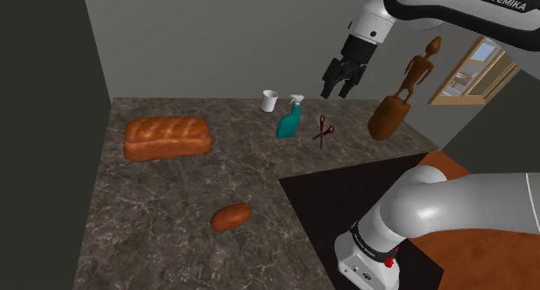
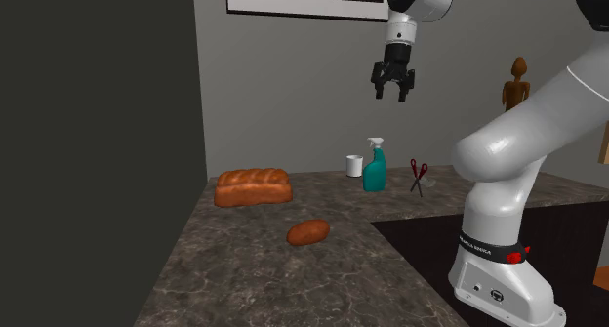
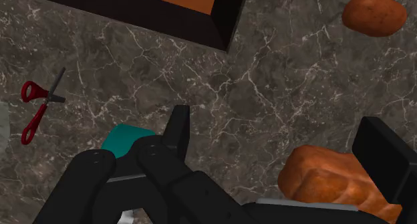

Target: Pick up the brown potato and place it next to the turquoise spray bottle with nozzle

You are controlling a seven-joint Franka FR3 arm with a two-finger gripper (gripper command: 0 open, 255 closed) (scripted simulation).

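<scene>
A brown potato (image 1: 231, 216) lies near the front of the dark marble counter (image 1: 173, 202), also in the second exterior view (image 2: 308, 232) and the wrist view (image 3: 374, 14). The turquoise spray bottle (image 1: 290, 119) with a white nozzle stands upright toward the back (image 2: 375, 167); its teal body (image 3: 127, 139) peeks out beside one finger. My gripper (image 1: 340, 89) hangs high in the air, above and slightly to the shoulder view's right of the bottle (image 2: 393, 89). Its fingers stand apart with nothing between them (image 3: 281, 139). The potato is far from it.
A loaf of bread (image 1: 167, 138) lies at the shoulder view's left. A white cup (image 1: 270, 99) stands behind the bottle, and red-handled scissors (image 1: 324, 131) lie to its right. A brown wooden figure (image 1: 407, 89) stands at the back right. The stand (image 1: 450, 171) abuts the counter.
</scene>
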